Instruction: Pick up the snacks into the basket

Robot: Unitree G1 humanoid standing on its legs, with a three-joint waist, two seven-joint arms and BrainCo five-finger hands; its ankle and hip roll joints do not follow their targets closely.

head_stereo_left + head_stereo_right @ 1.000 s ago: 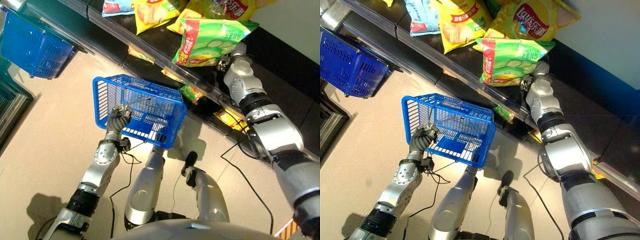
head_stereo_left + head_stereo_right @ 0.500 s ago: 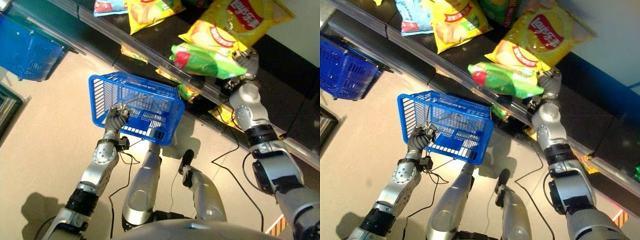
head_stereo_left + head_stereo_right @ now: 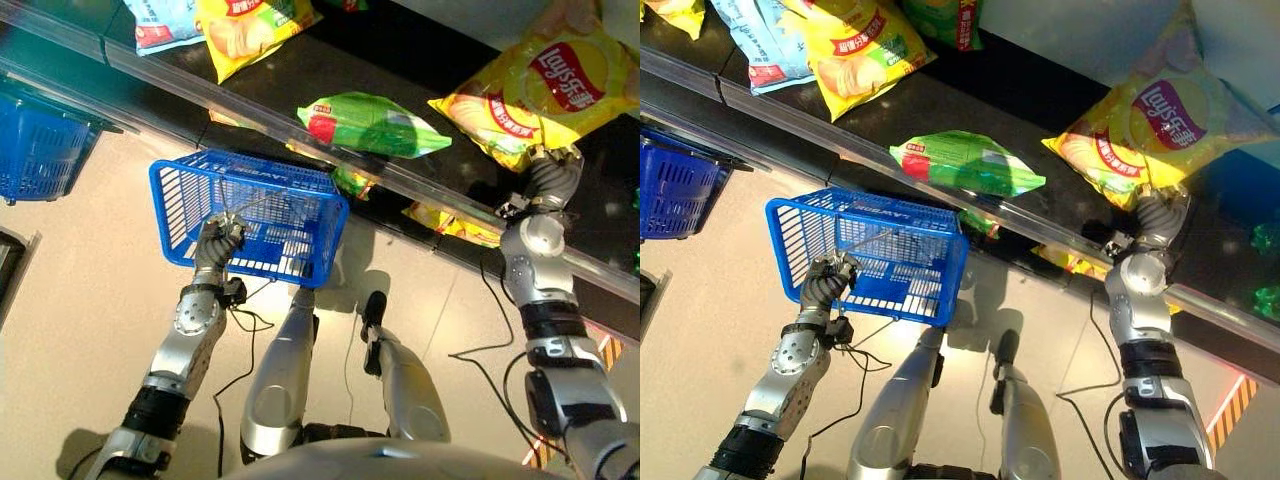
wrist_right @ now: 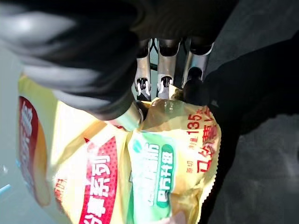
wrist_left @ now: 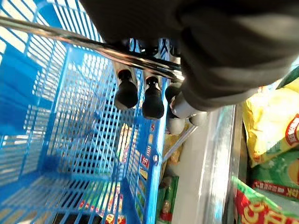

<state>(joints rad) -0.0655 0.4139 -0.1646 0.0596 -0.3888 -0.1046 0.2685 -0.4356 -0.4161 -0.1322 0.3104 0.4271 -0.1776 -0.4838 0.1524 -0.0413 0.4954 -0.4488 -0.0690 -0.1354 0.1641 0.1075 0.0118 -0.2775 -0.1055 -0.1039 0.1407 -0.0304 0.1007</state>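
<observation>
Right hand [image 3: 1155, 215] pinches yellow chip bag [image 3: 1150, 125] on far-right shelf [image 3: 1040, 110]; left hand [image 3: 217, 240] clenched on basket [image 3: 250, 215] handle (empty inside). Advice: lift bag clear of shelf lip, carry left over basket.

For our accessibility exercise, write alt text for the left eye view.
The right hand pinches a yellow chip bag on a dark shelf, while the left hand grips the wire handle of a blue basket. A green bag lies between them.

Head eyes looking down, sharing basket [image 3: 250, 215] and shelf [image 3: 330, 60], wrist cameras peering close along each hand
</observation>
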